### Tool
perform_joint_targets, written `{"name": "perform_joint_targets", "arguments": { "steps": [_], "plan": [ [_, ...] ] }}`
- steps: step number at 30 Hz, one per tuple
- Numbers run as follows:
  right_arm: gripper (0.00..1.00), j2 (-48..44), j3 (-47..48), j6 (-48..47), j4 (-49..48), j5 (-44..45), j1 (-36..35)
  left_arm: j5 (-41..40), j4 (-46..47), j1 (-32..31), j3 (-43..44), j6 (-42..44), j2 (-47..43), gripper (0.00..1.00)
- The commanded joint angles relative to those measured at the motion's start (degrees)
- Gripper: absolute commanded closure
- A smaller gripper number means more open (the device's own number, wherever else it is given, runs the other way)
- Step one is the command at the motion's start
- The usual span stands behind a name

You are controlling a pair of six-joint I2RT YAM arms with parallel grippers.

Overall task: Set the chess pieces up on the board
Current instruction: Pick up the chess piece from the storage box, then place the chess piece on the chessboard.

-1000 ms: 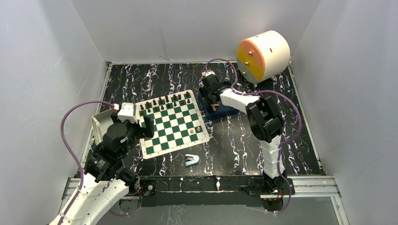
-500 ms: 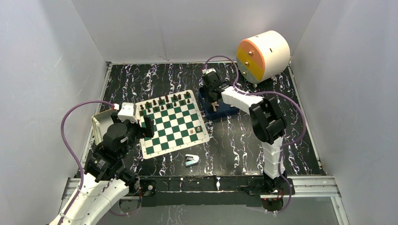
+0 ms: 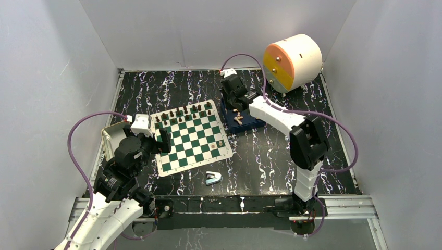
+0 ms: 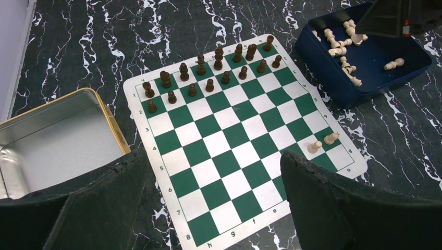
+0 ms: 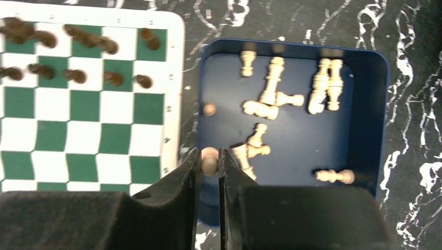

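**Right gripper (image 3: 233,103) pinches a pawn (image 5: 209,159) above the tray (image 3: 249,123), with the board (image 3: 192,139) half set.**

Top view: the tray sits by the board's far right corner. The board lies left of the right gripper and nearer the bases, but the left arm is the closer one. The left gripper (image 3: 162,139) hovers at the board's left edge.
Left wrist: its fingers stand wide apart and empty. Dark pieces (image 4: 209,85) fill two rows along the far edge, and two light pieces (image 4: 314,147) stand near the right corner. The border carries numerals and the letters "h g f e".
Right wrist: the fingers are clamped on the pawn, seen head-on, so its long axis likely runs along them. Loose pieces (image 5: 271,104) lie in the tray.
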State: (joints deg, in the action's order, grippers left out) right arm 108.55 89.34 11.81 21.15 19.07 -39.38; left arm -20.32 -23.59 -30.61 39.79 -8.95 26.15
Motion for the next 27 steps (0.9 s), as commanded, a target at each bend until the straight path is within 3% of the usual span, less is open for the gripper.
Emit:
{"name": "perform_joint_targets", "arguments": {
  "steps": [1, 11, 27],
  "plan": [
    [0.77, -7.0, -2.8, 1.4, -2.1, -2.1, -3.9, -0.5, 1.0, -0.3, -0.2, 0.5, -0.5, 0.05],
    [0.76, -11.2, -10.8, 5.7, -6.7, -4.4, -13.1, -0.3, 1.1, -0.3, -0.2, 0.5, -1.5, 0.05],
    [0.76, -1.1, -11.2, 8.6, -8.1, -2.6, -21.4, -0.9, 1.4, -0.3, -0.2, 0.5, -3.8, 0.05]
  ]
}}
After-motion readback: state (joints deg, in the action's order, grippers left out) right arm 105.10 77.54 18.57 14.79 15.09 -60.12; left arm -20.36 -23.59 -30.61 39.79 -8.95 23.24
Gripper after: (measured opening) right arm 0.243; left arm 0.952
